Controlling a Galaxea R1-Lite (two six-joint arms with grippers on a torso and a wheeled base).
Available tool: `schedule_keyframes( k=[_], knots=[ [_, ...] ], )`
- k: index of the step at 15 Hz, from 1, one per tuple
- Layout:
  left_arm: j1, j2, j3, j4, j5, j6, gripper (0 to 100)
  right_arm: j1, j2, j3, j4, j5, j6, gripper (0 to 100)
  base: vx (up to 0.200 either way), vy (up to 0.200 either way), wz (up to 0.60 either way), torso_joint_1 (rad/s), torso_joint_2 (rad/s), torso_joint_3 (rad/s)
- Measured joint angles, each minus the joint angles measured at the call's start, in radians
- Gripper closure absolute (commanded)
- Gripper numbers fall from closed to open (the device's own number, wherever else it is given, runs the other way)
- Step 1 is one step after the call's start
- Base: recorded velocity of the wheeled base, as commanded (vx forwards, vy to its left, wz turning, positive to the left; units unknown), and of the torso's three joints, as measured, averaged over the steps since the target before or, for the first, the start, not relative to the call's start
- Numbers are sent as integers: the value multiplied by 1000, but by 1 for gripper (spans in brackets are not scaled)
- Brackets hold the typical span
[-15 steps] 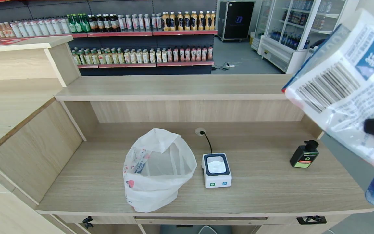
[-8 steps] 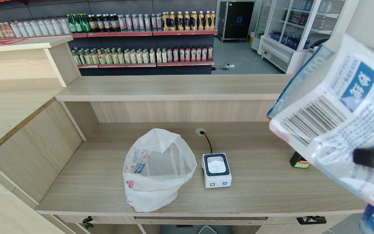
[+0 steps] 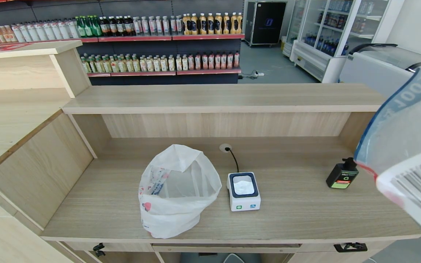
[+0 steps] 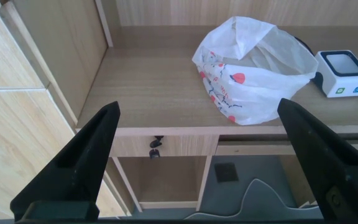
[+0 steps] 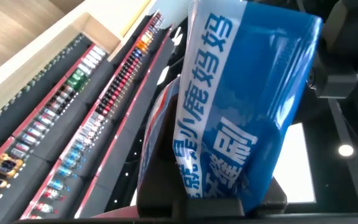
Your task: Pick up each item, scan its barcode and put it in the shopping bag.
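Shop checkout counter of pale wood, with a raised ledge along its far side. Right gripper: clamped on a blue and white packet, with the dark fingers on either side of its lower part in the right wrist view. In the head view the packet is held in the air at the counter's right end, close to the camera and clear of the surface. Its barcode faces the camera, and a blue band runs along its upper edge. Left gripper: jaws spread wide, nothing between them, positioned off the counter's front edge and facing the bag. Nearest the packet on the counter is a small black bottle with a pump top, standing upright near the right end and well apart from the scanner. Scanner: a white box with a dark-framed window facing up, at mid-counter, with a black cable running from it to a hole in the surface behind. Bag: thin white plastic with red print, just beside the scanner on its left, mouth open and upward; whether the two touch cannot be told. Contents of the bag cannot be made out. A key hangs from a lock under the counter's front edge. Beyond the ledge stand shelves lined with drink bottles, and fridges to the right.
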State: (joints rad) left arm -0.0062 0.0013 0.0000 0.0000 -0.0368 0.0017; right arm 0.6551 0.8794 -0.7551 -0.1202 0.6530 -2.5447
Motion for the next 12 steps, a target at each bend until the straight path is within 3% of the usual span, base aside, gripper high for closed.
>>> schedule_keyframes(
  k=[12],
  knots=[
    [0, 0, 0, 0, 0, 0, 0, 5, -54, -7, 108, 1, -1, 100, 0, 0, 0, 0, 0, 0]
  ],
)
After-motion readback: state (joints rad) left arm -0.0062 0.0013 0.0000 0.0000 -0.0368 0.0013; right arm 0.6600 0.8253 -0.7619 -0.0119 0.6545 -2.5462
